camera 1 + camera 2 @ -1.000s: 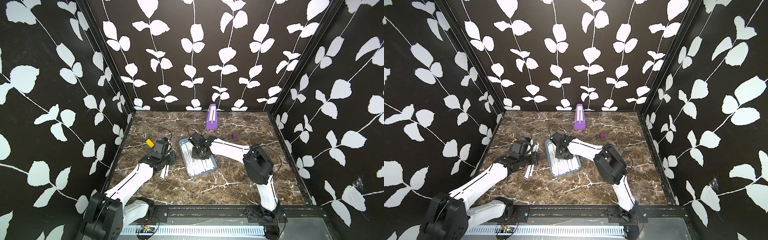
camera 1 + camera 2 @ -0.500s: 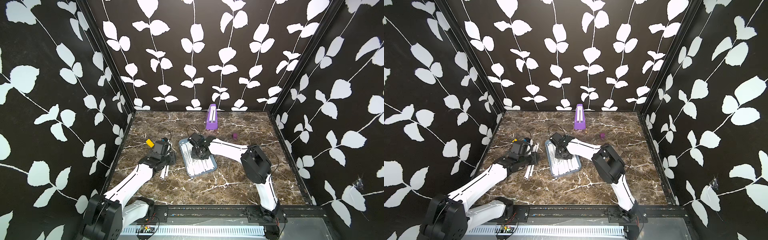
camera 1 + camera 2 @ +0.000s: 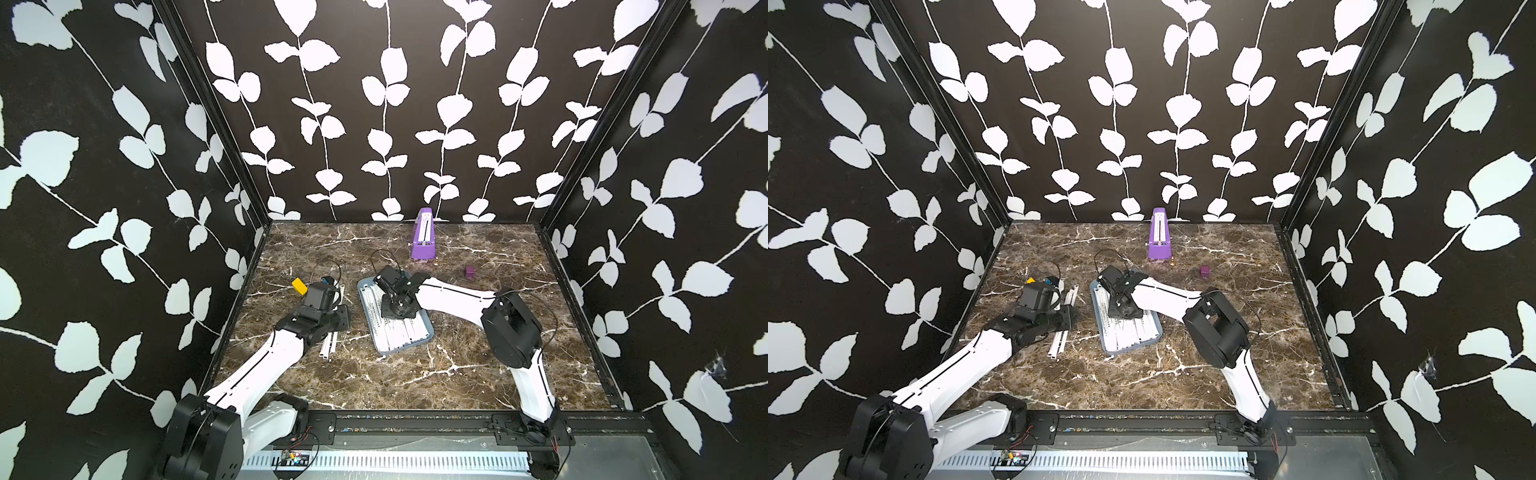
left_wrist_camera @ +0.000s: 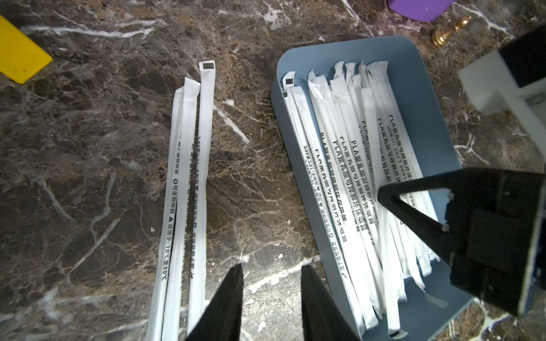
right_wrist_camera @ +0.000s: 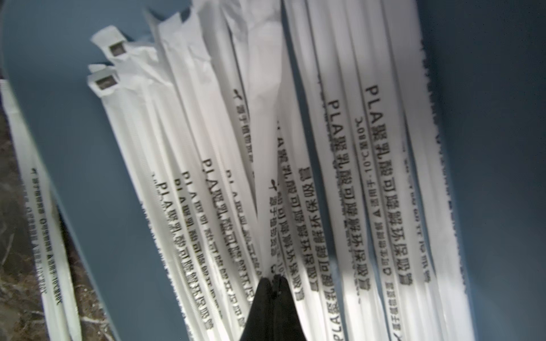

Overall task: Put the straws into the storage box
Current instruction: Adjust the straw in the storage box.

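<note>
The storage box, a shallow light-blue tray, lies mid-table with several white wrapped straws lying in it. Three more straws lie side by side on the marble just left of the box. My right gripper points down into the box, shut on a straw whose wrapper runs up into its tips. My left gripper hovers open over bare marble between the loose straws and the box wall, holding nothing.
A tall purple wedge stands at the back, with a gold pawn near its foot. Right of the box sits a small purple cube, and a yellow block lies left, beyond the loose straws.
The right gripper's jaws have closed together over the straws in the box, and its arm has shifted slightly left. The left arm has shifted slightly left too.
</note>
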Robot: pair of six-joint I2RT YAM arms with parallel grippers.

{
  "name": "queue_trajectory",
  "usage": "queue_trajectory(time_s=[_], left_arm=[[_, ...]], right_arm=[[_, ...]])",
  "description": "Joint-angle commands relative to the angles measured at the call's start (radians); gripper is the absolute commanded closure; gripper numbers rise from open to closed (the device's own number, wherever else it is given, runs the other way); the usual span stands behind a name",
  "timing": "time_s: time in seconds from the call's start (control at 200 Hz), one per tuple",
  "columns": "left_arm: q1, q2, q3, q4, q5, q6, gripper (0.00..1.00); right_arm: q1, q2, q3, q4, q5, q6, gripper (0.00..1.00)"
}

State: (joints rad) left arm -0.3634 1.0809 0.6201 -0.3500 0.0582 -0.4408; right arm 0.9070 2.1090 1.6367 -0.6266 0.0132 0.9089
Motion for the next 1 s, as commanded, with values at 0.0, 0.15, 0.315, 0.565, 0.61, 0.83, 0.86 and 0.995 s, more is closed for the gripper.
queue_trajectory(time_s=[0.0, 0.15, 0.315, 0.565, 0.61, 0.83, 0.86, 0.995], left_arm=[[0.038, -0.021, 0.007, -0.066, -0.041, -0.01, 0.64], [0.116, -0.032, -0.007, -0.104, -0.03, -0.042, 0.64], [0.136, -0.023, -0.007, -0.125, -0.029, -0.044, 0.64], [0.135, -0.027, -0.014, -0.118, -0.015, -0.047, 0.64], [0.135, -0.023, -0.013, -0.12, -0.018, -0.041, 0.65], [0.135, -0.005, -0.011, -0.125, -0.018, -0.019, 0.64], [0.135, 0.0, -0.011, -0.123, -0.016, -0.017, 0.64], [0.135, 0.023, -0.004, -0.113, -0.015, -0.006, 0.64]], right_arm=[[0.033, 0.006, 0.134, -0.075, -0.052, -0.11, 0.98], [0.038, 0.087, 0.232, -0.167, -0.109, -0.206, 0.99], [0.037, 0.154, 0.317, -0.24, -0.131, -0.259, 0.99], [0.017, 0.19, 0.331, -0.22, -0.116, -0.27, 0.98], [0.011, 0.193, 0.331, -0.214, -0.113, -0.269, 0.98], [-0.005, 0.188, 0.327, -0.178, -0.119, -0.265, 0.98], [-0.006, 0.189, 0.327, -0.172, -0.12, -0.265, 0.98], [-0.007, 0.184, 0.325, -0.139, -0.133, -0.264, 0.97]])
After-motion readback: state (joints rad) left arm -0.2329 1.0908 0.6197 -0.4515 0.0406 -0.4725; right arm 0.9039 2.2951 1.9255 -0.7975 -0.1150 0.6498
